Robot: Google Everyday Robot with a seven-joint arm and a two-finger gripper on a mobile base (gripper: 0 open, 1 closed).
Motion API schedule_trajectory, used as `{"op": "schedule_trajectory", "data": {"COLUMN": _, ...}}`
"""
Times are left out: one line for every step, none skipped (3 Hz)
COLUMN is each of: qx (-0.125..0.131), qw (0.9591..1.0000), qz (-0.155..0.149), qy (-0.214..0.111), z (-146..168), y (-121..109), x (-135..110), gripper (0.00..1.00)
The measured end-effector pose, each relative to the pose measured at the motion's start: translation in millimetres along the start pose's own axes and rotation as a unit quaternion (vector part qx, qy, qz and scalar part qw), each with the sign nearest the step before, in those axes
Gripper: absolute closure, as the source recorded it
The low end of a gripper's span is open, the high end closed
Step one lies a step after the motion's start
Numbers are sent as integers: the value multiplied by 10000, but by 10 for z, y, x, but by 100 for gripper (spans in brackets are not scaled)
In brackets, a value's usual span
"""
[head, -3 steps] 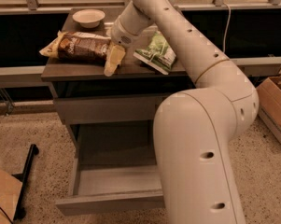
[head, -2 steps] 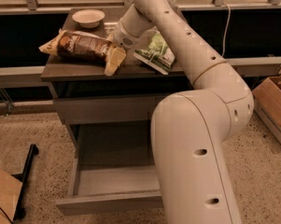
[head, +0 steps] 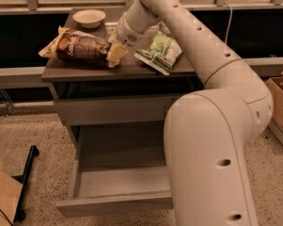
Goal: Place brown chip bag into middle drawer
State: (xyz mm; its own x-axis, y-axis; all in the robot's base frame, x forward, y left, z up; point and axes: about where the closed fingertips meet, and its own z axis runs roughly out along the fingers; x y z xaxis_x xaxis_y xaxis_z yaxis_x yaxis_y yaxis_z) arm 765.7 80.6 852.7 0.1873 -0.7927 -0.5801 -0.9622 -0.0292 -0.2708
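I see my cream end effector (head: 116, 37) at the dark-brown bag's (head: 82, 48) cream-yellow end, beside a green bag (head: 161, 53), white bowl (head: 89, 18), dark bench (head: 131, 70), grey drawer (head: 115, 204).

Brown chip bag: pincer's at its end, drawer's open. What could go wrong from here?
The pincer sits at one end of the brown chip bag; lifted by that end, the bag might sag or slip. The green bag lies close by and could be swept off. The arm hides part of the open middle drawer, hampering the drop.
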Motion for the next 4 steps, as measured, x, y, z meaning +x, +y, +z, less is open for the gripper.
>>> {"op": "schedule_trajectory", "data": {"qx": 86, "qw": 9997, "qz": -210, "qy": -55, "z": -238, "y": 127, "x": -183, "gripper": 99}}
{"op": "schedule_trajectory", "data": {"qx": 55, "qw": 9994, "qz": -343, "qy": -52, "z": -436, "y": 370, "x": -308, "gripper": 100}}
{"op": "schedule_trajectory", "data": {"qx": -65, "qw": 9990, "qz": -448, "qy": -42, "z": -686, "y": 761, "x": -348, "gripper": 100}}
{"op": "schedule_trajectory", "data": {"qx": -333, "qw": 9975, "qz": -617, "qy": 43, "z": -932, "y": 1313, "x": -351, "gripper": 100}}
